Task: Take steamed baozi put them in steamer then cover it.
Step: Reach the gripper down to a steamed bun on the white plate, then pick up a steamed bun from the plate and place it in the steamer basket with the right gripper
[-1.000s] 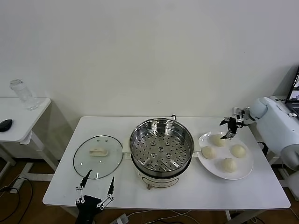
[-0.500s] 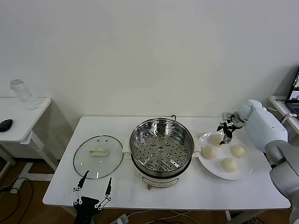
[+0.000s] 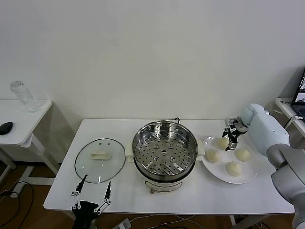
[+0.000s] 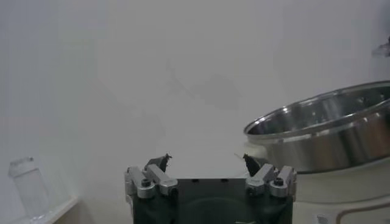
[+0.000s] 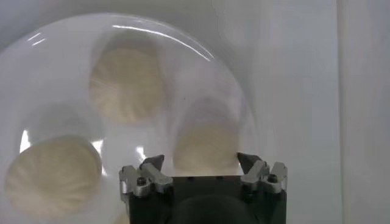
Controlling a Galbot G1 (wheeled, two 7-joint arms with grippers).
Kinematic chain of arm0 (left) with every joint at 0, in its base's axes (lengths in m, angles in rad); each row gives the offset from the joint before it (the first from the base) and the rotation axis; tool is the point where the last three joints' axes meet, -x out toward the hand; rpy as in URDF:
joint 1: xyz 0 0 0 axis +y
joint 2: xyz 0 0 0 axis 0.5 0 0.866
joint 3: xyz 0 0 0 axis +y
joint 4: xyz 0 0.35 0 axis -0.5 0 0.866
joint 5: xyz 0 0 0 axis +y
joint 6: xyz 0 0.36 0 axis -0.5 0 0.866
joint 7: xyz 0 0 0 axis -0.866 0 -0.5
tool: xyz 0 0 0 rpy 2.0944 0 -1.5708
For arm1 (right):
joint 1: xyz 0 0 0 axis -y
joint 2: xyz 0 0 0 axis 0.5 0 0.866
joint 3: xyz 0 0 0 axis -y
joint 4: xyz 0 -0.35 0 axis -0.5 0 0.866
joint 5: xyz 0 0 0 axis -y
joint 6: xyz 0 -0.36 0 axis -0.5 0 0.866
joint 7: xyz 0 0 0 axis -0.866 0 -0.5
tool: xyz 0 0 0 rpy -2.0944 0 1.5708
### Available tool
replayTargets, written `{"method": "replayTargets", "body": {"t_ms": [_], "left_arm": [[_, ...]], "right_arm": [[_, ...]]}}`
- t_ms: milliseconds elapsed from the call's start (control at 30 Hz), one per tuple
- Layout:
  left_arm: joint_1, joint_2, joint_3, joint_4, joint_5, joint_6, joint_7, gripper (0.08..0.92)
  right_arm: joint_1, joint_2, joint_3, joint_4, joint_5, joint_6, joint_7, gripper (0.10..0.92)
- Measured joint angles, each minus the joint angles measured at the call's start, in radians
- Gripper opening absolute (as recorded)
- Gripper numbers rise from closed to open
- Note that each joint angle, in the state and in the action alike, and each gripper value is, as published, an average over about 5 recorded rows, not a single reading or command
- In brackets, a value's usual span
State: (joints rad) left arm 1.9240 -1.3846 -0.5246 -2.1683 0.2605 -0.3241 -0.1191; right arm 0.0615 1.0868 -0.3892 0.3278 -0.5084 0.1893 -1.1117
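Observation:
Several cream-white steamed baozi lie on a white plate to the right of the steamer, whose perforated tray is bare. My right gripper hangs low over the plate's rear left baozi. In the right wrist view that baozi sits between the open fingers of the right gripper, with the tips close to its sides and a small gap on one side. The cover, a glass lid with a cream handle, lies flat left of the steamer. My left gripper waits open at the table's front edge.
A side table at the far left holds a clear bottle and a dark mouse. The steamer's steel wall rises beside the left gripper. Three more buns lie on the plate.
My right gripper has come down and slightly toward the steamer, settling around the plate's rear left baozi. The left gripper has drifted a little to the left.

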Motion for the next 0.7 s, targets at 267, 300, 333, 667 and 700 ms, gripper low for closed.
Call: {"method": "replayTargets", "body": {"t_ms": [267, 300, 333, 667, 700], "left_arm": [[-0.003, -0.006, -0.013, -0.011, -0.003, 0.002, -0.003, 0.823], [-0.003, -0.006, -0.014, -0.012, -0.003, 0.003, -0.003, 0.823], [-0.003, -0.007, -0.015, -0.014, -0.003, 0.004, -0.003, 0.823], [-0.019, -0.004, -0.020, -0.024, -0.005, 0.017, -0.004, 0.823], [-0.020, -0.004, -0.019, -0.023, -0.005, 0.018, -0.004, 0.823]], "right_arm": [[-0.002, -0.016, -0.016, 0.028, 0.009, 0.005, 0.000, 0.628], [0.000, -0.021, -0.022, 0.038, 0.015, 0.007, -0.003, 0.628], [0.002, -0.026, -0.028, 0.051, 0.023, 0.009, -0.006, 0.628], [0.114, -0.082, -0.133, 0.270, 0.176, 0.152, -0.072, 0.645], [0.132, -0.083, -0.147, 0.299, 0.192, 0.176, -0.079, 0.648]]}}
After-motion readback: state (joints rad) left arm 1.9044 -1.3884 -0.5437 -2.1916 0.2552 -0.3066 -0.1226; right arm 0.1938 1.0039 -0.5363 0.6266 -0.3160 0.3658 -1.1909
